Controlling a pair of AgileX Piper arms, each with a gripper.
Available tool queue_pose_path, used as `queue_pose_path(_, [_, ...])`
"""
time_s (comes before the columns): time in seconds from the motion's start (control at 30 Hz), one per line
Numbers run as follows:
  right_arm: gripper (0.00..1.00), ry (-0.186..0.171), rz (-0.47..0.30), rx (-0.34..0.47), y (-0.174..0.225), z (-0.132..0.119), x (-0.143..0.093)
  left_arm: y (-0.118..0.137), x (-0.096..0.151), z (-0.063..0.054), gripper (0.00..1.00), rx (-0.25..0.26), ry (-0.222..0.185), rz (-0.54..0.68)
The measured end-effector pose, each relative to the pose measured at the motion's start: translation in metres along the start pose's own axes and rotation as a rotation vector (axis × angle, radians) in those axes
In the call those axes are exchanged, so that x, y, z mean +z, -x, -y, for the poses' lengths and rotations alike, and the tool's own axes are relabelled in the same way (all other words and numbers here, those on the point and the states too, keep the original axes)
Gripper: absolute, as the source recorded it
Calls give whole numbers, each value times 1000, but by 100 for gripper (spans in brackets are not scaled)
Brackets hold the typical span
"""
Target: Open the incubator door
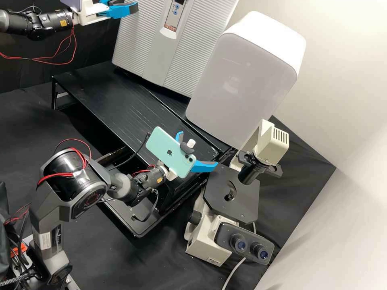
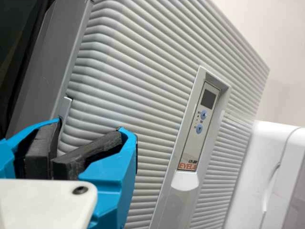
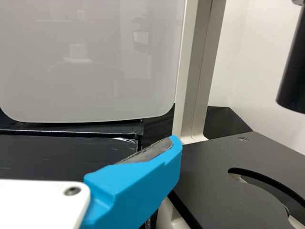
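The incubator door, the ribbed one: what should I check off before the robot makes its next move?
1. Door shut to begin with: ok, it appears to sit against the grey side wall.
2. Left gripper at the correct door: ok, it is by the door's side edge.
3. Left gripper's fingers open: no, no clear gap shows between the dark pads.
4. Firm hold on the door edge: cannot tell, contact is unclear.
5. Right gripper away from the door: ok, it is near the microscope, fingers apart.
6. Reading on the door's display: cannot tell.
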State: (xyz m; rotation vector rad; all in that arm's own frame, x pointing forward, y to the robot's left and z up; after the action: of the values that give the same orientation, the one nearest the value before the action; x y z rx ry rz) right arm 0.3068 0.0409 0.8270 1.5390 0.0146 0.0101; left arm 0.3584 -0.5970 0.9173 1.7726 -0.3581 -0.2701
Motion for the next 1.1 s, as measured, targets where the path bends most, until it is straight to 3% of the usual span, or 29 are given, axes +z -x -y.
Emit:
queue_pose_path(0.27, [100,0,0,0,0,0,0,10,8,4,0,-6,18,7])
queue_pose_path(0.67, [100,0,0,0,0,0,0,14,11,6,0,-5,13,19])
queue_pose_path(1.1, [100,0,0,0,0,0,0,45,25,18,0,-1,23,92])
